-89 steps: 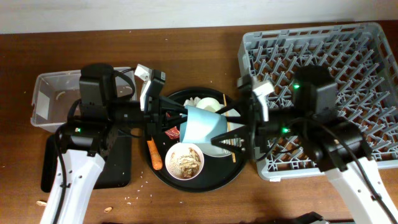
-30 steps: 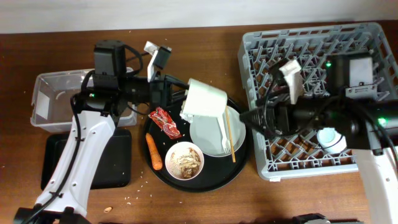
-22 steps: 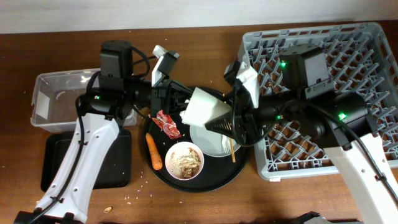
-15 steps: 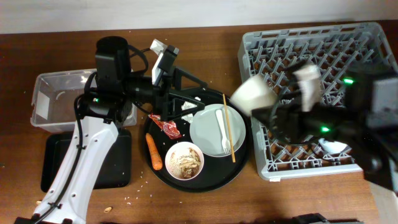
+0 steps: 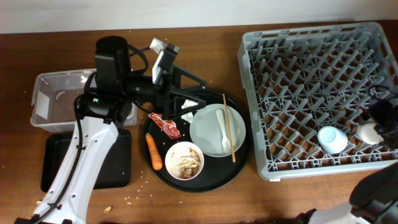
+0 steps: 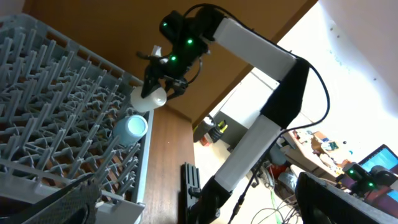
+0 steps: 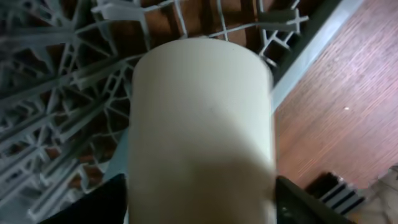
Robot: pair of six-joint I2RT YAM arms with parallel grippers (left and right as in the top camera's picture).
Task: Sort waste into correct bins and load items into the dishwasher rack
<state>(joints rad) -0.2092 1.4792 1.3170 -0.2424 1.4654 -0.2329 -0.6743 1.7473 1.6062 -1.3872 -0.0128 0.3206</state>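
Observation:
My left gripper (image 5: 201, 93) stands open and empty over the back of the round black tray (image 5: 241, 163); its wrist view looks across the dishwasher rack (image 6: 56, 93). My right gripper (image 7: 202, 205) holds the white cup (image 7: 202, 124), low over the rack's (image 5: 311, 74) front right corner, where the white cup (image 5: 367, 132) shows beside the light-blue cup (image 5: 328, 139). The plate (image 5: 208, 134) carries the fork (image 5: 222, 127) and chopsticks (image 5: 227, 130). Near it lie the red wrapper (image 5: 165, 122), tissue (image 5: 189, 114), carrot (image 5: 153, 153) and the bowl of food scraps (image 5: 185, 160).
The clear tub (image 5: 53, 99) stands at the left, and the shallow black tray (image 5: 87, 163) lies in front of it. Crumbs dot the table's front edge. Most of my right arm is beyond the overhead view's right edge.
The white cup passed from my left gripper to my right, which carried it right over the rack's front right corner. My left gripper opened and stayed over the round tray.

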